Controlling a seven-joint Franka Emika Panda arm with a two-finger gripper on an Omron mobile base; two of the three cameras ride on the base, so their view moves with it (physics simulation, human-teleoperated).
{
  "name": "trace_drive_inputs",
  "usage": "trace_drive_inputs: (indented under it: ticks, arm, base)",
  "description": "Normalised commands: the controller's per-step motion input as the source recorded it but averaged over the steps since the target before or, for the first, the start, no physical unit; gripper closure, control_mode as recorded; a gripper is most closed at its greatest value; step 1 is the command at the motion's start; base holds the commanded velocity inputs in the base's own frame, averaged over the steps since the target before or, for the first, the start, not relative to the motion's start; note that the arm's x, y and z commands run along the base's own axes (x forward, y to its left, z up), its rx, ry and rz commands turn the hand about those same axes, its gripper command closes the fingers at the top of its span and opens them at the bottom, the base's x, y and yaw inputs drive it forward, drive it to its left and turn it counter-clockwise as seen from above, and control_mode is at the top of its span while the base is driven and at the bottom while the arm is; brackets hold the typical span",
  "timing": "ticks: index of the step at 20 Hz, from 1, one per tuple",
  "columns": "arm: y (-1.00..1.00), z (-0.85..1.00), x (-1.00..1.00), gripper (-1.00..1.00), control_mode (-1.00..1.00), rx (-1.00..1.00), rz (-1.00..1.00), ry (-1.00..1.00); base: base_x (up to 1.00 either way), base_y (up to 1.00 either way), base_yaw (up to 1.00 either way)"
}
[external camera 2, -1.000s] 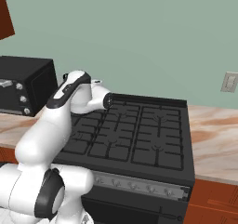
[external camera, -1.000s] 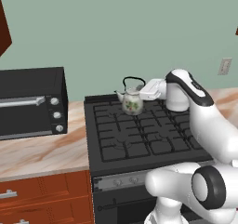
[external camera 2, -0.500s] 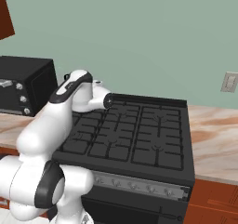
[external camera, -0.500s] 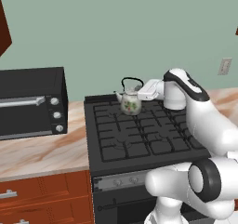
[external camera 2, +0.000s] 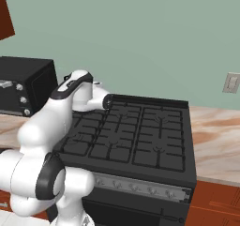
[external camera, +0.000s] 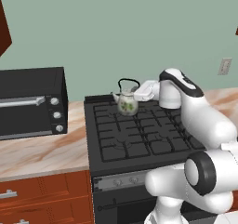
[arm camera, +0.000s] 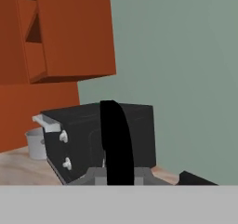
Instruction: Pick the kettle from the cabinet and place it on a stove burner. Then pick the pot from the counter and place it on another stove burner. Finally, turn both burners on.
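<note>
Honestly looks sketchy: gripper (external camera: 139,89) pinched shut on kettle (external camera: 127,102) handle, hovering by rear burner grate (external camera: 132,132); letting go crooked could tip it over.

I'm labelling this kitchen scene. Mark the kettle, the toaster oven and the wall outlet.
kettle (external camera: 127,105): left base view, on its leaf-printed body.
toaster oven (external camera: 28,90): left base view, on its dark front above the handle.
wall outlet (external camera 2: 231,83): right base view, on its plate.

Counter and range
Marbled counter (external camera: 42,155) carries black toaster oven (external camera: 30,102); kettle (external camera: 127,102) held just above back-left stove burner (external camera: 122,110) of range; pot (arm camera: 36,143) on counter beyond the oven
</note>
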Motion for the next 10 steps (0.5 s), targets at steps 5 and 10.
trace_drive_inputs:
  ticks: [5,10]
  arm:
    - [0.08,-0.12,0.14,1.00,-1.00,0.00,0.00,0.00]
    - [0.07,-0.14,0.20,1.00,-1.00,0.00,0.00,0.00]
  base:
    - [0.00,0.00,0.00]
    - [0.00,0.00,0.00]
